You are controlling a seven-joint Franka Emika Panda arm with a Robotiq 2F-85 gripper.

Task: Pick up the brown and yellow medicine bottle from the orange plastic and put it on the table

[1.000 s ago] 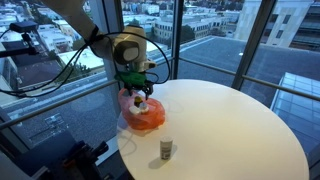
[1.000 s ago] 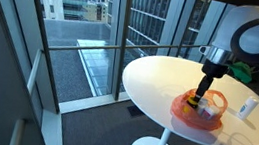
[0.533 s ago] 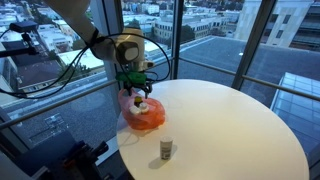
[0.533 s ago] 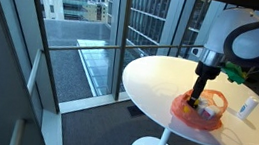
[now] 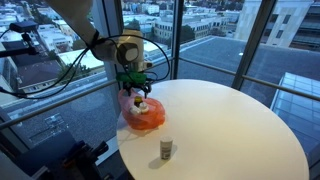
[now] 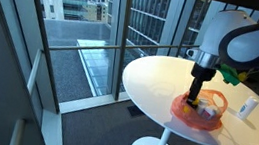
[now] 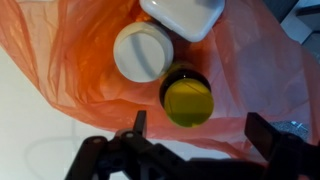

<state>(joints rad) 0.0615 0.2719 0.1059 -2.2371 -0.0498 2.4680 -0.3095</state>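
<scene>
In the wrist view the gripper (image 7: 198, 124) stands wide open, grasping nothing; its dark fingers (image 7: 137, 124) sit at 6 o'clock in frame. The brown and yellow medicine bottle (image 7: 187, 98) lies in the orange plastic (image 7: 70, 60), yellow cap up, between the fingers, nearer the 9 o'clock one; a white-capped bottle (image 7: 138, 52) sits just beside it at 10 o'clock; a white container (image 7: 181, 15) at 12 o'clock. In both exterior views the gripper hangs over the plastic on the round white table (image 5: 230, 125).

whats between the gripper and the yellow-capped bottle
Nothing blocks it: in the wrist view only orange plastic shows between the open gripper and the bottle.
</scene>
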